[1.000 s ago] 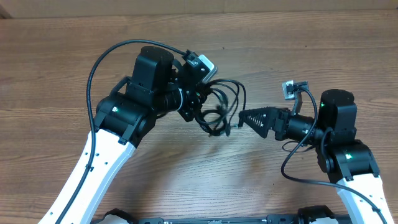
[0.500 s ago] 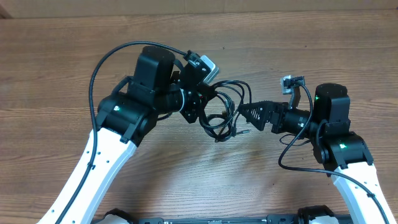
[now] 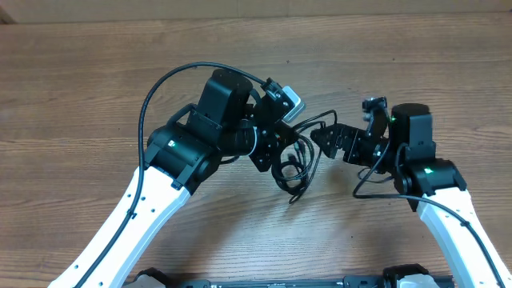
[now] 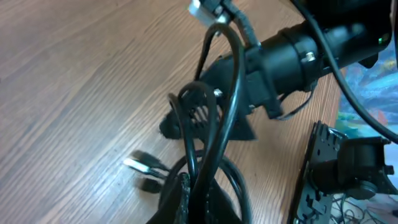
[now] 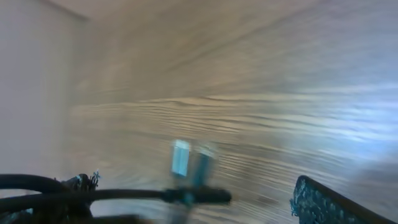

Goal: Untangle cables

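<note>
Right wrist view is smeared with blur and gives me little. I can pick out 1 strand of the cables (image 5: 124, 196) crossing the bottom of the frame and a pale plug (image 5: 189, 158) just above it, too soft to identify. 1 textured fingertip (image 5: 323, 202) is cut off at the lower right corner. The wooden table (image 5: 249, 93) fills most of the rest, with a plain grey surface along the left side.

In the overhead view the left gripper (image 3: 276, 154) is in plain sight, with its closed fingers just below its own camera housing (image 3: 288, 100). In the left wrist view they are cut off by the bottom edge. The cords rise out of that edge in a tight bunch, and I read the fingers as clamped together on the bundle. The bundle hangs in loose loops between the 2 grippers, near the middle of the table. 2 small connectors (image 4: 144, 168) sit low by the wood; I cannot tell whether they touch it.

The right gripper (image 3: 318, 138) has its fingers spread wide, 1 to each side of a loop, gripping nothing.

The left arm comes up from the lower left and bends at the wrist toward the right. The right arm rises from the lower right and reaches left, roughly level. The 2 grippers face each other, very close.
</note>
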Available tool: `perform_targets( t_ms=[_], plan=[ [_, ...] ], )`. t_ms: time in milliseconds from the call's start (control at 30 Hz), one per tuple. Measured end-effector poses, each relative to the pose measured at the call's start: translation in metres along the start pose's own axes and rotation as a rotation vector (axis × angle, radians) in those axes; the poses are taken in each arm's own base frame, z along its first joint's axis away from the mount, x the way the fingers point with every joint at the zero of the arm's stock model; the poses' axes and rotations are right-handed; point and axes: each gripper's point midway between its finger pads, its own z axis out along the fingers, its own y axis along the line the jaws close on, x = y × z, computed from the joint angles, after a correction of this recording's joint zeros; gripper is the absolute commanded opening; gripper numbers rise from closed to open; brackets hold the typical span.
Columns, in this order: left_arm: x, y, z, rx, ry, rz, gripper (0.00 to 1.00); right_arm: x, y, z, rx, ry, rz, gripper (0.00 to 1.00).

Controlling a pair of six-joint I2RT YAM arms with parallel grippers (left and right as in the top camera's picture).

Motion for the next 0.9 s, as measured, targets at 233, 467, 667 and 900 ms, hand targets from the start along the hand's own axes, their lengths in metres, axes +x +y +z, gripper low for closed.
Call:
perform_targets(
  t_ms=[233,467,667,900],
  plan=[
    [0.018,0.013,-0.006,-0.028,0.063,-0.068,0.04,0.009,-0.067,-0.007,0.359,-0.011,0.063,1.0],
    [0.022,0.017,-0.008,-0.039,0.076,-0.086,0.05,0.003,-0.082,-0.013,0.448,-0.048,0.064,1.0],
    [0.024,0.025,-0.009,-0.084,0.082,-0.112,0.04,0.015,-0.055,-0.003,0.282,0.028,0.075,1.0],
    [0.029,0.052,-0.014,-0.257,0.076,-0.306,0.04,0.022,-0.024,0.002,0.1,0.089,-0.003,1.0]
  ],
)
